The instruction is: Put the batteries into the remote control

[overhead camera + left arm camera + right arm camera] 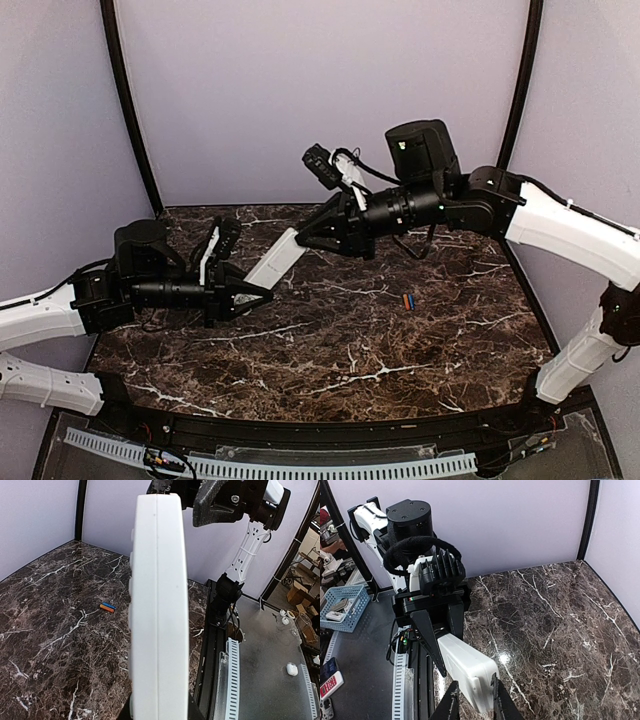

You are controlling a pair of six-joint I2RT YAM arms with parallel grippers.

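Note:
The remote control (278, 260) is a slim white bar held in the air between both arms, slanting up to the right. My left gripper (258, 296) is shut on its lower end, and my right gripper (305, 238) is partly open at its upper end. The left wrist view shows the remote control (157, 605) edge-on, filling the middle. In the right wrist view my right gripper (475, 678) straddles the near end of the remote control (465, 662), one finger on each side. The batteries (408, 300), one orange-red and one blue, lie side by side on the marble, also visible as the batteries (107, 606).
The dark marble table (330, 350) is enclosed by purple walls and black frame posts. A white slotted cable rail (300, 466) runs along the near edge. A blue basket (342, 607) stands off the table beside the left arm.

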